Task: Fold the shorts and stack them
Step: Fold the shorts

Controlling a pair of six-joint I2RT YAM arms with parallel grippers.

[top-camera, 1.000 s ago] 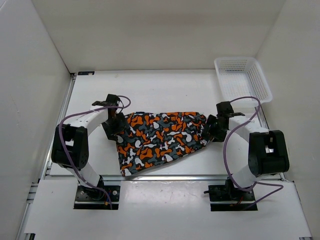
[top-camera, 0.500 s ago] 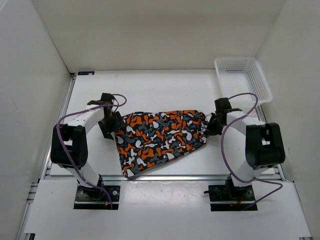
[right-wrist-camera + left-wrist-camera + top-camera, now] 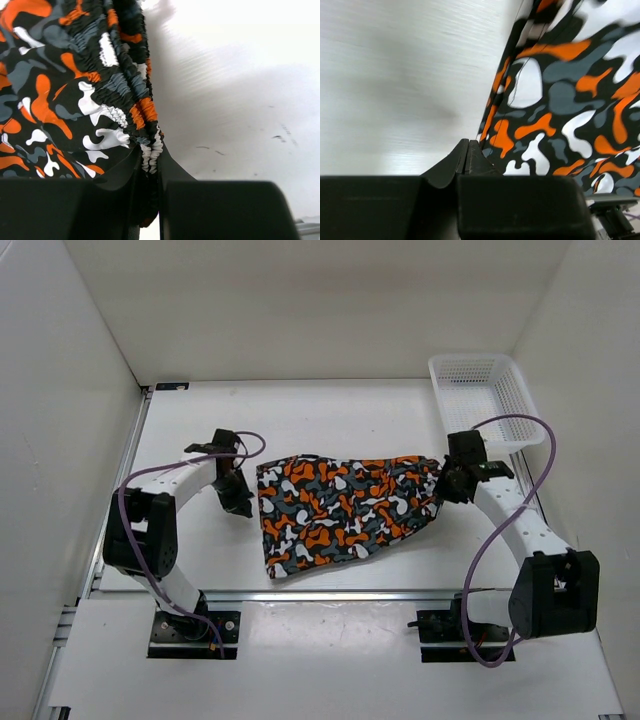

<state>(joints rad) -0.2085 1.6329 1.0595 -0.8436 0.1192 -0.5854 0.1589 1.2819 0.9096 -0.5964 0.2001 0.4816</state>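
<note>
The shorts (image 3: 345, 512), in orange, black, grey and white blotches, lie spread on the white table (image 3: 300, 430) between the two arms, with their right end lifted off it. My right gripper (image 3: 448, 486) is at their right end, shut on the gathered elastic waistband (image 3: 142, 112), which bunches between the fingertips of my right gripper (image 3: 151, 161). My left gripper (image 3: 243, 507) sits just off the shorts' left edge. In the left wrist view my left gripper (image 3: 467, 144) has its jaws pressed together with no fabric between them, and the shorts (image 3: 560, 100) lie right beside the tips.
A white mesh basket (image 3: 485, 395) stands at the back right corner, just behind the right arm. White walls close in the table on three sides. The table's metal front rail (image 3: 330, 592) runs just below the shorts.
The shorts have slid to the right with my right gripper, which shut on the waistband. My left gripper has shut on nothing, and the left edge has pulled away from it.
</note>
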